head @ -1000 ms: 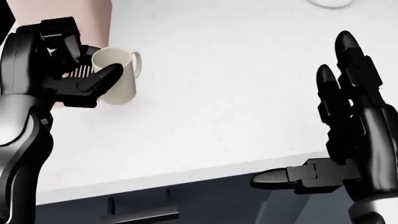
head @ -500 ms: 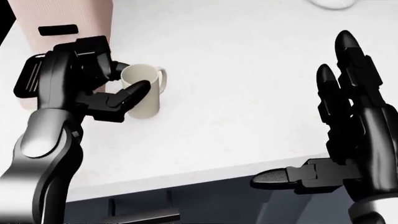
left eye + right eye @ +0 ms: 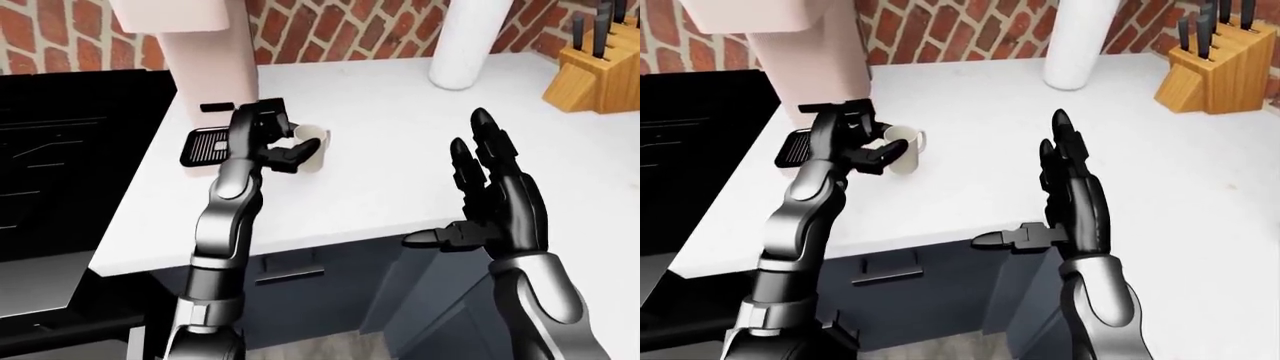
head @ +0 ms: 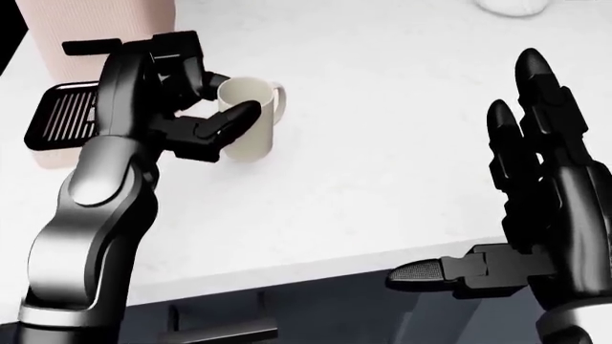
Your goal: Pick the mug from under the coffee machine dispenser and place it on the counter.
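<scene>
The cream mug [image 4: 247, 118] stands upright on the white counter [image 4: 382, 165], just to the right of the coffee machine's black drip tray [image 4: 62, 115] in the head view. Its handle points to the right. The inside of the mug looks pale, and I cannot tell if there is any drink in it. The left hand [image 4: 191, 107] is wrapped around the left side of the mug, with one black finger curled across its near side, so the hand is gripping it. The pink coffee machine [image 3: 205, 52] rises at the top left, and the mug is out from under it. The right hand [image 4: 536, 208] is held up flat over the near edge of the counter, with its fingers pointing up and its thumb sticking out to the left, and it holds nothing. There is lots of bare white counter between the mug and the right hand. In the left-eye view, a white roll [image 3: 462, 41] stands tall at the top, and a wooden knife block [image 3: 600, 64] with dark handles sits in the top right corner, both well away from the mug. A black stove [image 3: 70, 150] lies to the left of the counter. Dark blue cabinets [image 3: 300, 277] sit below the counter edge.
</scene>
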Motion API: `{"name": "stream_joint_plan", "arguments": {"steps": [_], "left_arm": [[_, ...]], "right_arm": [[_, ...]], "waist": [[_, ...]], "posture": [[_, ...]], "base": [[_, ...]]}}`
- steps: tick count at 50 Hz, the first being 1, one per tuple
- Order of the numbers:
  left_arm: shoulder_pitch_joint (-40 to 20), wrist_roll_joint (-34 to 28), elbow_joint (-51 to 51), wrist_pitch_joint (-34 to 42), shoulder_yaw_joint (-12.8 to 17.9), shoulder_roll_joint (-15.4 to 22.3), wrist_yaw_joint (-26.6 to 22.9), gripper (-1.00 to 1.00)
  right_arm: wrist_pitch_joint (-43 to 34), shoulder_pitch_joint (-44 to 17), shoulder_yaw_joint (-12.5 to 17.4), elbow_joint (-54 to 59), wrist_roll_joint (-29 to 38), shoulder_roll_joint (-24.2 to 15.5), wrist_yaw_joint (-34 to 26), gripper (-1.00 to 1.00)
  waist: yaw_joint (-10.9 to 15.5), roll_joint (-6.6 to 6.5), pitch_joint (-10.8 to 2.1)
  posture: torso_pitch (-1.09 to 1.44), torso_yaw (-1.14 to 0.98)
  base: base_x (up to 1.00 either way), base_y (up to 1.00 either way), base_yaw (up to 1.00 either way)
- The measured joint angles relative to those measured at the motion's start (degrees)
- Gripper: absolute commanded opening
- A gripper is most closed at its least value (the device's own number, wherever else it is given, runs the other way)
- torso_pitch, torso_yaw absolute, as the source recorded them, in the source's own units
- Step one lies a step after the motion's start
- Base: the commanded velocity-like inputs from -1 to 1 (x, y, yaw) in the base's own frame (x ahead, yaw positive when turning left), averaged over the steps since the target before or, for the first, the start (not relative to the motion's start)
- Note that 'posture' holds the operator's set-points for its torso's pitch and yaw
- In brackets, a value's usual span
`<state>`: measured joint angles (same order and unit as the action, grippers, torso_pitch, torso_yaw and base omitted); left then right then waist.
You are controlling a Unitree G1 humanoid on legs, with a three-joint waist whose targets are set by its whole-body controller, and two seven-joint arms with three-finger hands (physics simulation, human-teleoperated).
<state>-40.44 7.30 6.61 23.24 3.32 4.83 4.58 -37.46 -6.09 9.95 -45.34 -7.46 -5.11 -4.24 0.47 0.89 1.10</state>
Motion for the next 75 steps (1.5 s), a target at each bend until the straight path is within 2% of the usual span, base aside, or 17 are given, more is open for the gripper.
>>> {"name": "stream_joint_plan", "arguments": {"steps": [24,32,38,44,56,75], "left_arm": [[-15.32,-0.87,30.5,-16.35,-1.23,-2.51,-4.27,-1.0],[-24.06,-0.48,48.24,-25.52,0.24,-2.52,-5.82,-1.0],[-28.0,1.15,58.61,-33.02,1.64,-2.96,-7.17,-1.0],[-28.62,2.58,64.4,-38.21,2.84,-3.26,-8.21,-1.0],[-27.53,1.68,68.87,-43.05,4.21,-4.32,-9.48,-1.0],[-25.87,0.33,69.74,-45.0,4.94,-5.35,-9.57,-1.0]], "right_arm": [[-0.28,-0.46,0.29,0.12,-0.23,-0.18,0.02,1.0],[-0.27,-0.46,0.53,0.03,-0.45,-0.31,0.1,1.0],[-0.2,-0.26,0.47,0.15,-0.53,-0.3,-0.01,1.0],[-0.14,-0.28,0.61,0.05,-0.49,-0.35,-0.05,1.0],[-0.07,-0.24,0.64,0.05,-0.48,-0.37,-0.15,1.0],[0.08,-0.14,0.51,-0.03,-0.19,-0.36,-0.26,1.0]], "waist": [[0.09,0.56,-0.07],[0.22,0.84,-0.12],[0.14,0.95,-0.25],[0.16,0.99,-0.32],[0.11,1.06,-0.36],[0.07,0.96,-0.73]], "posture": [[0.0,0.0],[0.0,0.0],[0.0,0.0],[0.0,0.0],[0.0,0.0],[0.0,0.0]], "base": [[0.0,0.0,0.0],[0.0,0.0,0.0],[0.0,0.0,0.0],[0.0,0.0,0.0],[0.0,0.0,0.0],[0.0,0.0,0.0]]}}
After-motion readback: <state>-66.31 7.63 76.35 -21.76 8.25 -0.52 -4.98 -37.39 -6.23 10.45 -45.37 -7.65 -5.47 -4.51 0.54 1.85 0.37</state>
